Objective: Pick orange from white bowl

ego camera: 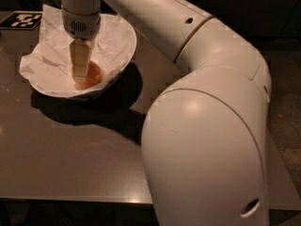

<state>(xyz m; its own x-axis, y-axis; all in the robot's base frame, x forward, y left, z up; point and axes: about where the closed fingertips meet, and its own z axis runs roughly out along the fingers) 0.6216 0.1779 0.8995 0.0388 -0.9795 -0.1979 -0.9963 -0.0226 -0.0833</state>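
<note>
The orange (93, 74) lies in the bottom of the white bowl (124, 55), which is lined with crumpled white paper and stands at the back left of the table. My gripper (80, 73) reaches straight down into the bowl from above. Its tip rests against the left side of the orange and hides part of it. The orange sits low in the paper and is not lifted.
The bowl stands on a dark grey table (70, 149). A black-and-white marker tag (21, 20) lies at the table's back left corner. My large white arm (202, 140) fills the right half of the view and hides the table's right side.
</note>
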